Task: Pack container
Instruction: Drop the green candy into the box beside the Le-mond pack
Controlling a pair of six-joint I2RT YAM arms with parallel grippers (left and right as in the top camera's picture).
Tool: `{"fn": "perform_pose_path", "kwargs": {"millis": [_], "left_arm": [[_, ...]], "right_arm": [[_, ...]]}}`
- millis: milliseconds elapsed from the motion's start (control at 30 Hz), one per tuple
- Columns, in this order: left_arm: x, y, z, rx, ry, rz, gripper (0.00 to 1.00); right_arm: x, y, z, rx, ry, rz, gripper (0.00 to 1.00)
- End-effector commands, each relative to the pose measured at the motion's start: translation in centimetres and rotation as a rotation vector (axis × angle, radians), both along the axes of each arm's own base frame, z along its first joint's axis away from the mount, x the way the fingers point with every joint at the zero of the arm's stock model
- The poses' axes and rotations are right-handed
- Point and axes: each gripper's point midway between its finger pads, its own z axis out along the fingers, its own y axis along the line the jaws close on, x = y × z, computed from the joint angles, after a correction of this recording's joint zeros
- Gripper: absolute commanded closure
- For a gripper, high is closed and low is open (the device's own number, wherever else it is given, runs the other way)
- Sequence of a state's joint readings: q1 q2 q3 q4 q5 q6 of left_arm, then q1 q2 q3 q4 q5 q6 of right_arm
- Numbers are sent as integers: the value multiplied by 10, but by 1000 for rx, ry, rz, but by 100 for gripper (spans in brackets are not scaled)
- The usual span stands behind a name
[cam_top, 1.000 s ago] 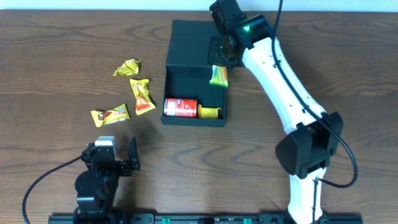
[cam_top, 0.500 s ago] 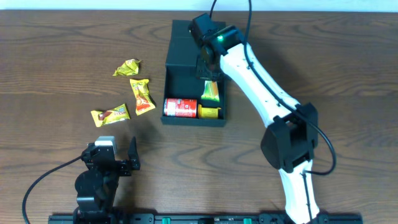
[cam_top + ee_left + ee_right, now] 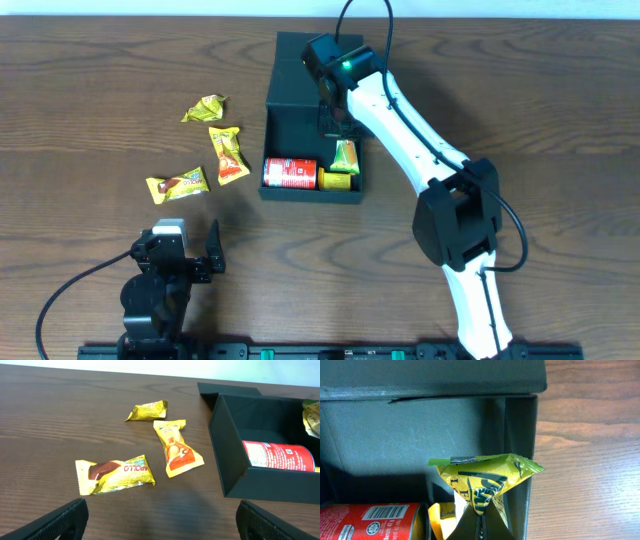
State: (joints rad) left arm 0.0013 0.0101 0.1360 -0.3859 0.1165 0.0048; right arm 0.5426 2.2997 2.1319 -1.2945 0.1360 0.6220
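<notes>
We note a dark wood-grain worktop point(image 3: 90, 290). Left claw point(image 3: 162, 522) stands released near three crinkled yellow foil packets point(image 3: 222, 150). Centre-right, the matte teal-black square container point(image 3: 310, 195) holds a red cylindrical can point(image 3: 290, 173); right claw point(image 3: 479, 521) grips a glossy green-yellow packet point(image 3: 485, 477) over it.

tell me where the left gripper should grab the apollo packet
Probably come straight down from above and pinch the Apollo packet across its puffed middle, spanning the short width. It lies flat and its crimped ends are thin, offering little from the side. The left gripper is open.
</notes>
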Motion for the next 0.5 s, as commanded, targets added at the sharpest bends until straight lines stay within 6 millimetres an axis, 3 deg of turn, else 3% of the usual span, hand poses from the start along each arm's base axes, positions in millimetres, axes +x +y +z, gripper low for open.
{"fn": "perform_pose_path", "kwargs": {"millis": [0,233,467], "left_arm": [[0,-1,-10,12,19,-12,5],[0,-1,-10,12,19,-12,4],[0,-1,-10,12,19,-12,4]], "right_arm": [[-1,-1,-12,-48,17,79,99],[0,-1,-25,-59,36,80,99],[6,3,-25,-43,9,62,99]]}}
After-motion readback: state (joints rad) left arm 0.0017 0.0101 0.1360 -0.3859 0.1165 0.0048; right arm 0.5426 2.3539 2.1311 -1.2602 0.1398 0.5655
